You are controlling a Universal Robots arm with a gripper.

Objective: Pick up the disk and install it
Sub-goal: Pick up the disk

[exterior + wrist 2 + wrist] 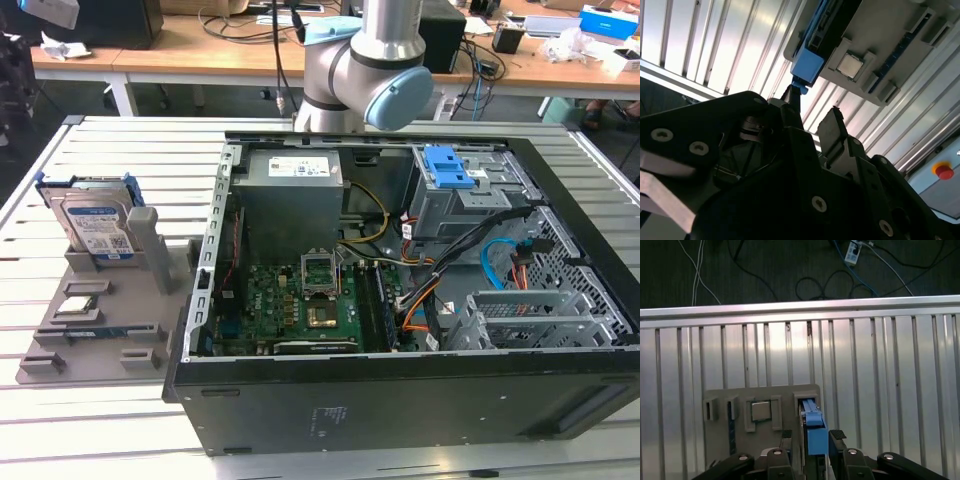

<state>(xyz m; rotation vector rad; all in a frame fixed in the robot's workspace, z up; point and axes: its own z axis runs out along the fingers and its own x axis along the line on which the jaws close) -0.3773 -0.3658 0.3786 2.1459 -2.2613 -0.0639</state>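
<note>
Slatted aluminium table (pixel 865 365) carries a grey fixture (pixel 45 368) at the exterior view's left; the disk (pixel 95 228) stands on edge in its slot. Gripper (pixel 812 102): fingers spread, empty, apart from the disk. Step in hand, as judged: approach for pick-up. A grasp likely requires straddling the blue rails squarely.

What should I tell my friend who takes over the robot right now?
Gripper: open and holding nothing. In both wrist views it is lined up with the disk's blue edge.
Disk: standing upright in the grey holder at the exterior view's left, beside the open computer case.
Done: the disk has not been picked up.
Left: picking up the disk and installing it in the case.
</note>
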